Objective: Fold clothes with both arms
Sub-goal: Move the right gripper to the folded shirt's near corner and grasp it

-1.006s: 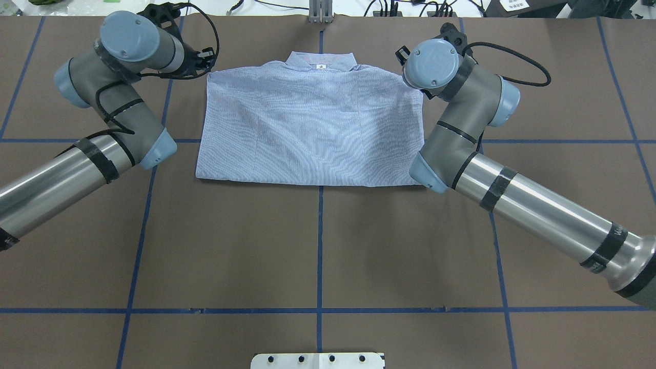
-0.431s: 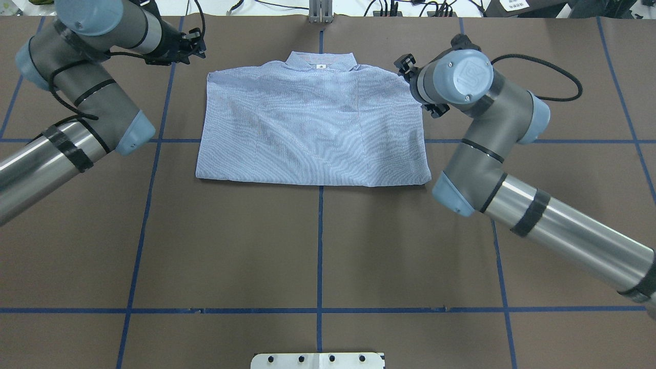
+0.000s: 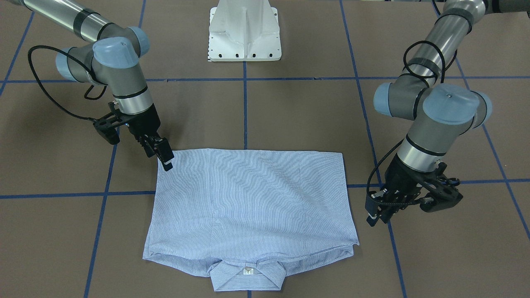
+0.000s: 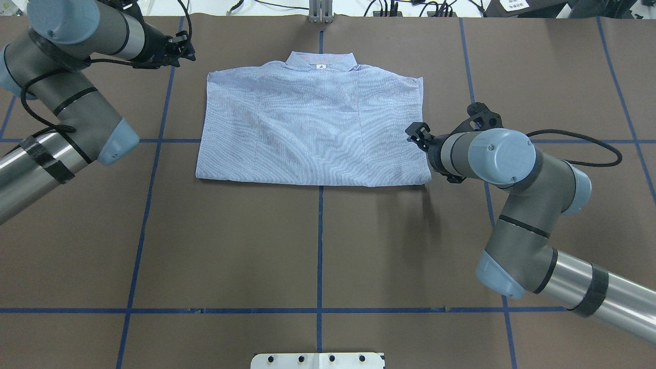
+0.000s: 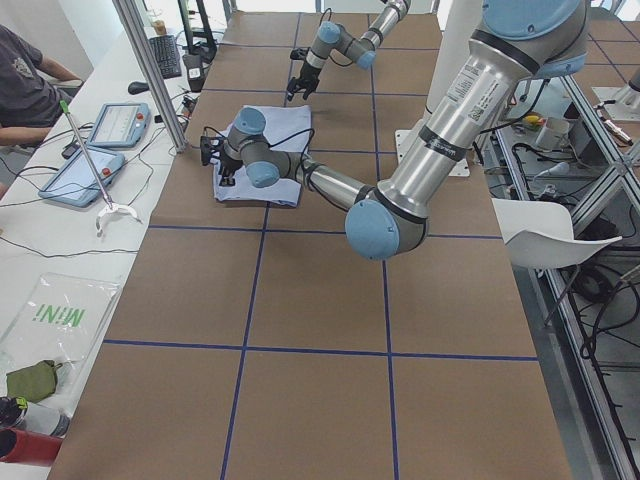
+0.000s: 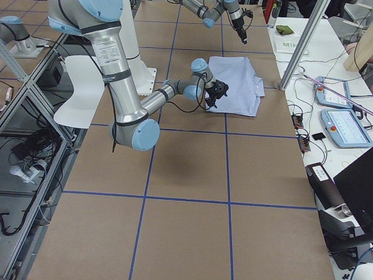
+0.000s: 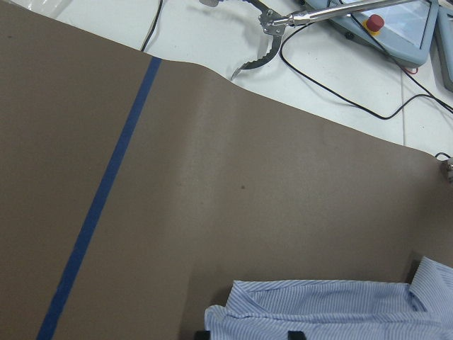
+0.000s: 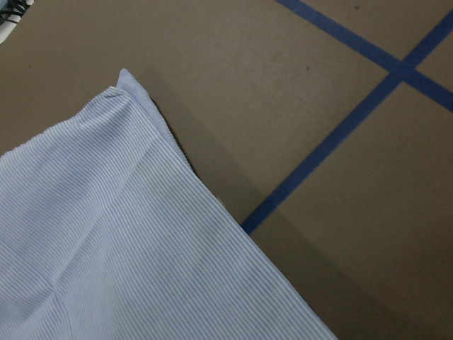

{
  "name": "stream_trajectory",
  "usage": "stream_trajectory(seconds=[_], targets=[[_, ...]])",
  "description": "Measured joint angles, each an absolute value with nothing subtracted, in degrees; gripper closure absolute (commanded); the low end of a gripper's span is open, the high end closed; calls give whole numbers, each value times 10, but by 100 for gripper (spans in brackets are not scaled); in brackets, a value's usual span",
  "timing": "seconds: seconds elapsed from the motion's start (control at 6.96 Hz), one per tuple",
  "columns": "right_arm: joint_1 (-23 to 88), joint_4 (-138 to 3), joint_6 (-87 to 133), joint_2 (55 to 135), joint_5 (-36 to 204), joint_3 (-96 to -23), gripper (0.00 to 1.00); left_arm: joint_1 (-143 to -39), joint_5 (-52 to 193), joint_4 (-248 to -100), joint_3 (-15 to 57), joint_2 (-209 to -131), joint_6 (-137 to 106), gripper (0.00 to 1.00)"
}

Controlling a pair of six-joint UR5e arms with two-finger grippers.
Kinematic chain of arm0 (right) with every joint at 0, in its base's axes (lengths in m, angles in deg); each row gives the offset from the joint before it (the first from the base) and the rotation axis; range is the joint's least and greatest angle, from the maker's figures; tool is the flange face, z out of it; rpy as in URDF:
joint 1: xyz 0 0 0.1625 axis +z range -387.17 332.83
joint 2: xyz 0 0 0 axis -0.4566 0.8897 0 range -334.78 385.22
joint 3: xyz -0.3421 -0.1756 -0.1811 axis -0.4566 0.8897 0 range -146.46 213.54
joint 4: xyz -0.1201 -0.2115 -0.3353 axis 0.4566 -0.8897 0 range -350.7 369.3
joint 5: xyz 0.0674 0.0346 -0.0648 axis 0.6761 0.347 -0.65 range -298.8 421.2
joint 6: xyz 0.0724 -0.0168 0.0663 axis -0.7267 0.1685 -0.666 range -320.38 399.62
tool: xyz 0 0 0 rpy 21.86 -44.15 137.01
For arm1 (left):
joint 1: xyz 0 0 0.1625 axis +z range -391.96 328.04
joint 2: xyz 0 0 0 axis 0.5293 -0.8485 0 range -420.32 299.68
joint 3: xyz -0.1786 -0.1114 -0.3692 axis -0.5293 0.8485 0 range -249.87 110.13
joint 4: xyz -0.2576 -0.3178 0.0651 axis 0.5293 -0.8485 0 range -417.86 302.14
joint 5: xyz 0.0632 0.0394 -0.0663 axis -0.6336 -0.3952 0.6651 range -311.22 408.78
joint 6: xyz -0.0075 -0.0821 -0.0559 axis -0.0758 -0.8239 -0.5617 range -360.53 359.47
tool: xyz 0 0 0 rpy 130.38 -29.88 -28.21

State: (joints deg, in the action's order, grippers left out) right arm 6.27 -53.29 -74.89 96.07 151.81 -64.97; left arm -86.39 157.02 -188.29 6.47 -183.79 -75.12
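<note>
Overhead exterior view: the shirt (image 4: pixel 312 128) lies folded flat at upper centre, collar toward the top. It is probably soft, light and limp, best pinched at its layered corners. The left gripper (image 4: pixel 187 47), upper left, has its fingers apart. The right gripper (image 4: pixel 414 132) is at the shirt's right edge, and is wide open.

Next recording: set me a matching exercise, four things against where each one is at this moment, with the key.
Things:
1. shirt
2. left gripper
3. right gripper
4. white base

Places:
A. at the shirt's corner on the robot's side
B. flat in mid-table, collar pointing away from the robot
C. at the robot's edge of the table, on the centre line
D. over bare table beside the shirt's collar end

Pairs: 1-B, 2-D, 3-A, 4-C
</note>
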Motion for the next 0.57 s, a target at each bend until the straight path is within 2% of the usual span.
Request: stream_trajectory(seconds=[0.29,0.43,0.57], targets=[[49,-530,-773,968,1520,-646,9,-864,1569,-1883,69,-1832,-750,53],[48,-531,-777,968,1523,-643,19,-864,1569,-1883,69,-1831,-750,53],[47,-531,-779,968,1526,-638,36,-864,1569,-1883,70,-1831,-751,53]])
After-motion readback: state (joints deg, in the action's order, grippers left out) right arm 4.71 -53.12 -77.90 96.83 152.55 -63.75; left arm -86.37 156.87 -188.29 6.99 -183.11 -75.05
